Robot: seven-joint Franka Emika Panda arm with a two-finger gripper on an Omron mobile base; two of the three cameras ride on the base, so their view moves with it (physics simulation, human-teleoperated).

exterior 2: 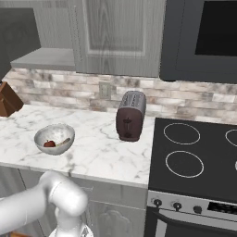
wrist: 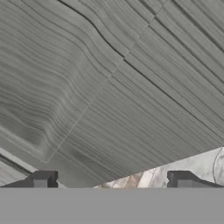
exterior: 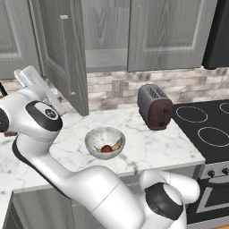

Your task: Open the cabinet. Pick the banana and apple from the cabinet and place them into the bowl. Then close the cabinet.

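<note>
The cabinet's left door (exterior: 67, 53) stands swung out over the counter, and its right door (exterior: 167, 33) is shut. In the hand view the door's grey wood grain (wrist: 109, 87) is very close, and my gripper (wrist: 112, 181) is open against it with nothing between the fingertips. My hand (exterior: 38, 85) hangs just left of that open door. The bowl (exterior: 95, 139) sits on the marble counter below, with the dark red apple (exterior: 106, 148) and the pale banana (exterior: 117, 144) inside it. From the right base view, the bowl (exterior 2: 58, 132) again holds the apple (exterior 2: 49, 143) and banana (exterior 2: 64, 141).
A dark red toaster (exterior: 154, 106) stands right of the bowl by the backsplash. A black stovetop (exterior 2: 194, 152) lies at the right, with a microwave (exterior 2: 199, 39) above it. A brown knife block (exterior 2: 7, 99) is at the far left. The bare cabinet shelf (exterior 2: 44, 58) shows.
</note>
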